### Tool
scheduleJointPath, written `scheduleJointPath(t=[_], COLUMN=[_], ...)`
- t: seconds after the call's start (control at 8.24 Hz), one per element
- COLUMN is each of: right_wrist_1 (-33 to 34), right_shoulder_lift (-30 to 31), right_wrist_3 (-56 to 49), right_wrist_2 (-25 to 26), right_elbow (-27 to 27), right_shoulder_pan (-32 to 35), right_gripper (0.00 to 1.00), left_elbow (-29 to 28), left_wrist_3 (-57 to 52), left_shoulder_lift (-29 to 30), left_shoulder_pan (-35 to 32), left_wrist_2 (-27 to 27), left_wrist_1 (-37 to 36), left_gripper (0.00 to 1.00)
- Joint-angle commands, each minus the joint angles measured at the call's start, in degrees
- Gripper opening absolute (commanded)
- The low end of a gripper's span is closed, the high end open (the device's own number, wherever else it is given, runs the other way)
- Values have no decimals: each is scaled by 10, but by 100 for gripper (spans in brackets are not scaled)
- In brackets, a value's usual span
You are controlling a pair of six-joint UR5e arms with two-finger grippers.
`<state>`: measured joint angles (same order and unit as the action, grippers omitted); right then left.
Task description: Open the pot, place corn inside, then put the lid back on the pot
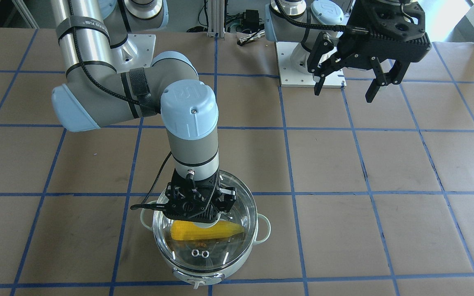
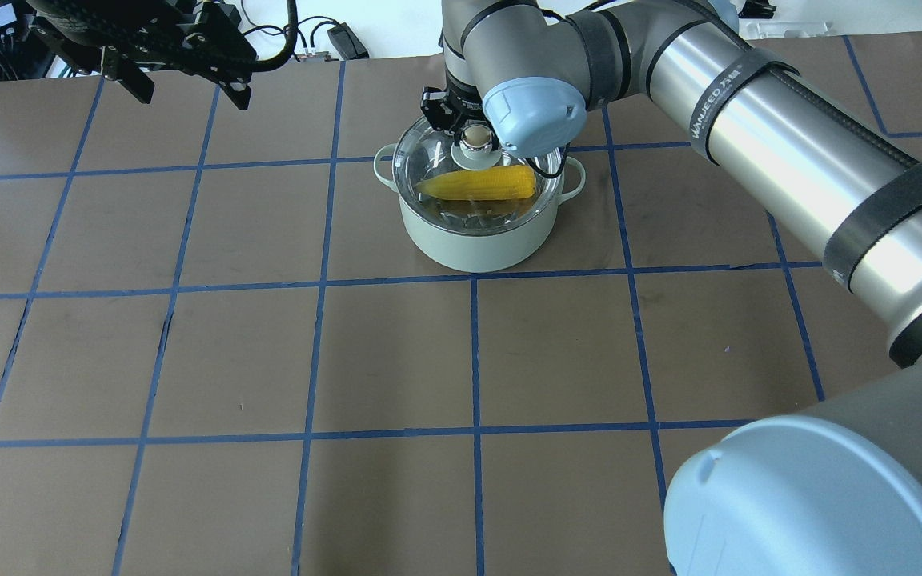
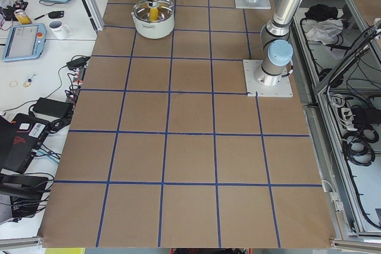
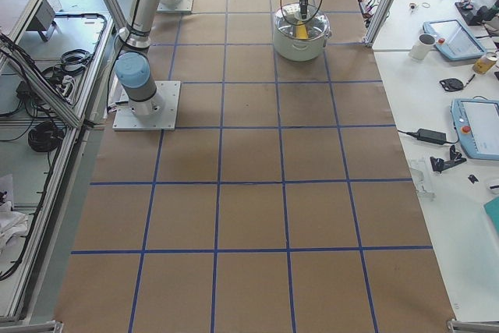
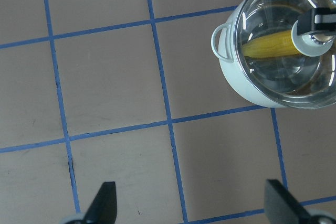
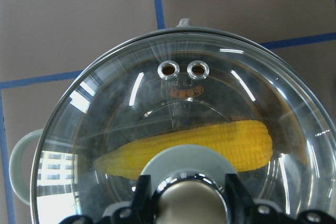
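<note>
The corn is laid inside the pot, which is set on the desk and covered by the lid.

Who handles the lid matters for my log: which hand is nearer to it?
The right. The right hand is down on the lid, closed around its knob. The left hand hangs open far off to the side, raised above the table.
</note>
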<state>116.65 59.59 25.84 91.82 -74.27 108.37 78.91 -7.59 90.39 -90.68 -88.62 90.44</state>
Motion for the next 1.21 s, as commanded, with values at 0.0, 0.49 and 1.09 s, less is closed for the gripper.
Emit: scheduleJointPath(t=[0.0,0.49,1.09], right_wrist_1=[8,8,18], right_shoulder_lift=[0,-1,-4], right_wrist_3=[-11,-1,-1], right_wrist_2=[16,13,9], right_elbow=[0,0,1], right_shoulder_pan=[0,0,0], right_gripper=[23,24,23], left_elbow=[1,1,1], left_wrist_3=[-1,-1,-1], left_shoulder_lift=[-1,-1,0], left_shoulder_pan=[0,0,0], left_wrist_2=[0,0,0], left_wrist_1=[1,1,1], left_gripper=[100,100,100])
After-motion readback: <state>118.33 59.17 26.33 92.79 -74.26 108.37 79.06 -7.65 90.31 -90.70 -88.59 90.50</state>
